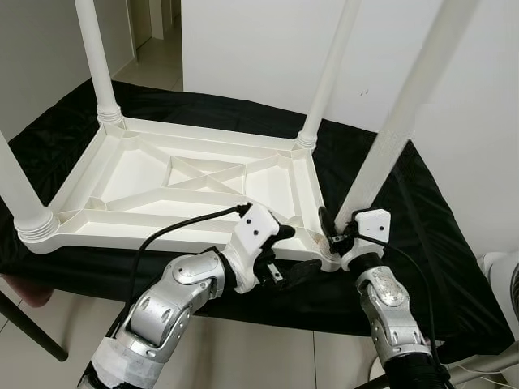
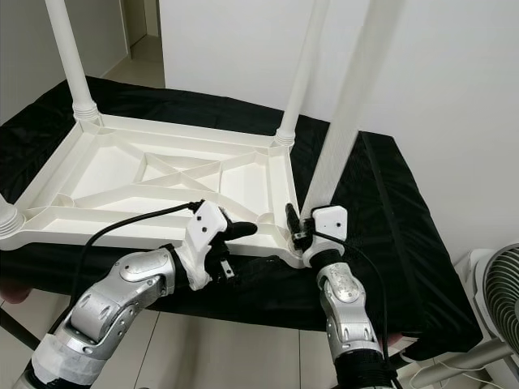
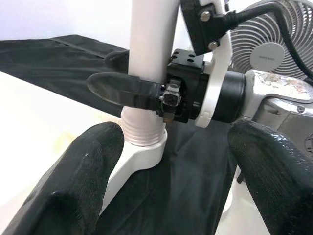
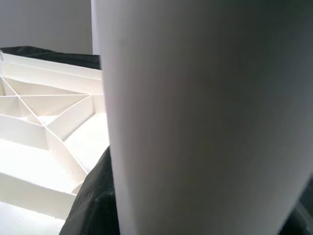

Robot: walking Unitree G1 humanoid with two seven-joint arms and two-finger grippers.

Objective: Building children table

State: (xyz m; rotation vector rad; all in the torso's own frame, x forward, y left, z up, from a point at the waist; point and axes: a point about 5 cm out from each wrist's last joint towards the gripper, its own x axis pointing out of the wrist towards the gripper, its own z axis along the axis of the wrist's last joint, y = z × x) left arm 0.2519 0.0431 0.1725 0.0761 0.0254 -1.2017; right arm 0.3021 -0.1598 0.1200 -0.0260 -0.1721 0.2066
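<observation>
In the left eye view we are seeing our right gripper [image 1: 331, 229] pinching the base of the near-right leg [image 1: 397, 130], right where it is meeting the corner of the upturned children table top [image 1: 203, 182]. Our left gripper [image 1: 288, 253] is hovering just beside it, against the near rim, with its fingers spread and holding nothing. The table top is lying on a black cloth [image 1: 422, 243].

In the right eye view we are counting four white legs standing up from one table top, and one fan [image 2: 499, 284] off beyond our right arm.

In the left wrist view the threaded collar [image 3: 142, 132] of the leg is sitting directly under the right gripper's fingers [image 3: 122, 88], in its corner socket.

In the right wrist view the leg is pressing close between the fingers.

We judge the leg may be cross-threading or leaning if we are twisting it off-axis, and the light table top could be sliding on the cloth
</observation>
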